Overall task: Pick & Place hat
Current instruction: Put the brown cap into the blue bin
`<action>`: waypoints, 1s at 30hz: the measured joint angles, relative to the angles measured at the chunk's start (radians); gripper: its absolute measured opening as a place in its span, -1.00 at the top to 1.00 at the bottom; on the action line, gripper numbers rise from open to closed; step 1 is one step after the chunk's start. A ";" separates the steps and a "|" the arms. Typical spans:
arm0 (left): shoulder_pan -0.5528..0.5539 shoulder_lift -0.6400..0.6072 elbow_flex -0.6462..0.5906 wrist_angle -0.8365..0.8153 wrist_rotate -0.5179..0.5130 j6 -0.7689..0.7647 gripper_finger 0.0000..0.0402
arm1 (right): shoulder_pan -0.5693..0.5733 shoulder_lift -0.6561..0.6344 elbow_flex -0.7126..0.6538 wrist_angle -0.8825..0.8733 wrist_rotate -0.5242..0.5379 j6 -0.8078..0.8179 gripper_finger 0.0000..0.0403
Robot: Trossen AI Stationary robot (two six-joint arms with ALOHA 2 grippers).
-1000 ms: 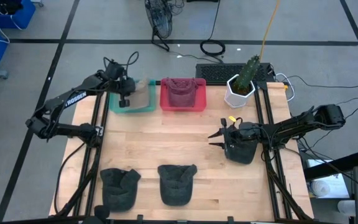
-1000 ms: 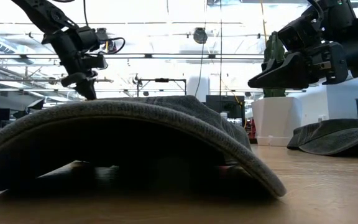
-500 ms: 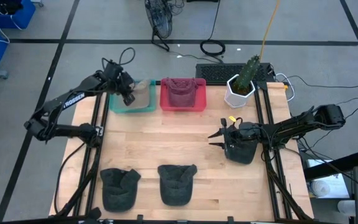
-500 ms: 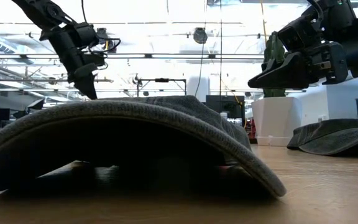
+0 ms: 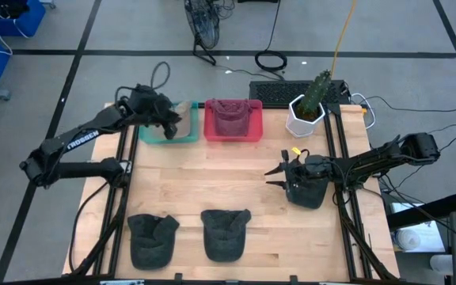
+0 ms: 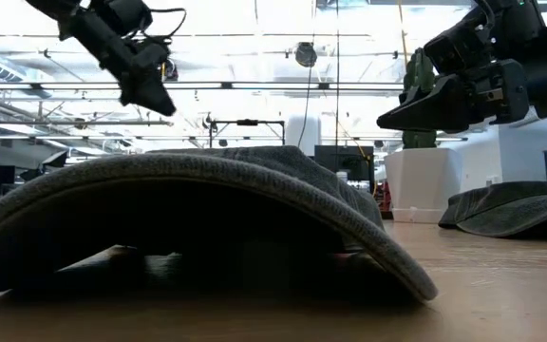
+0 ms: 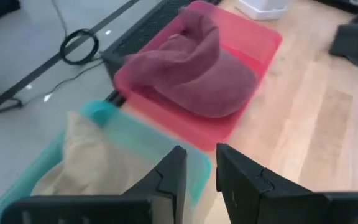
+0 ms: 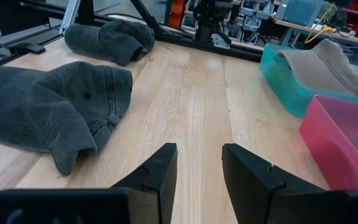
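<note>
A beige hat (image 7: 95,158) lies in the teal bin (image 5: 155,136) at the table's far left. Beside it, a maroon hat (image 7: 194,71) lies in the red bin (image 5: 233,134). My left gripper (image 7: 199,155) hovers above the teal bin's right rim (image 5: 174,119), open and holding nothing. Two dark grey hats (image 5: 150,239) (image 5: 226,233) rest on the table near its front edge. A third grey hat (image 5: 309,195) lies under my right arm. My right gripper (image 5: 274,172) stands open above the table's right middle, holding nothing.
A white pot with a cactus (image 5: 305,115) stands at the far right, with a keyboard (image 5: 271,92) behind it. A small yellow item (image 5: 295,152) lies near my right gripper. Bare wood (image 5: 212,178) stretches between the bins and the near hats.
My left gripper has risen higher above the teal bin and drifted toward the table's right. It has rolled about its own axis and now points more level. The beige hat stays in the bin.
</note>
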 joint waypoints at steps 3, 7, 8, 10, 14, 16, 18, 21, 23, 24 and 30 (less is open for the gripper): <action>-0.077 0.058 0.000 0.042 -0.108 -0.015 0.54 | 0.000 0.000 0.000 0.009 0.000 0.001 0.43; -0.118 0.161 0.000 0.060 -0.276 -0.048 0.54 | 0.000 0.000 0.000 0.011 0.000 0.004 0.43; -0.118 0.187 0.000 0.056 -0.297 -0.054 0.54 | 0.000 0.000 0.000 0.011 0.000 0.008 0.43; -0.115 0.238 0.000 0.051 -0.323 -0.065 0.54 | 0.000 0.000 0.000 0.010 0.000 0.015 0.43; -0.099 0.318 0.000 0.047 -0.377 -0.074 0.54 | 0.000 0.000 0.000 -0.016 0.000 0.022 0.43; -0.089 0.346 0.000 0.047 -0.414 -0.079 0.54 | 0.000 0.000 0.000 -0.028 0.000 0.022 0.43; -0.082 0.363 0.000 0.042 -0.448 -0.091 0.54 | 0.000 0.000 0.000 -0.036 0.000 0.023 0.43; -0.071 0.375 0.000 0.026 -0.467 -0.117 0.54 | 0.000 0.000 -0.010 -0.026 0.000 0.023 0.43; -0.065 0.376 0.000 0.002 -0.470 -0.142 0.54 | 0.000 0.000 -0.024 -0.010 0.004 0.023 0.43; -0.063 0.376 0.000 -0.011 -0.472 -0.152 0.54 | 0.000 0.000 -0.034 0.003 0.013 0.026 0.43; -0.063 0.376 0.000 -0.088 -0.536 -0.190 0.54 | -0.001 0.000 -0.079 0.114 0.028 0.042 0.43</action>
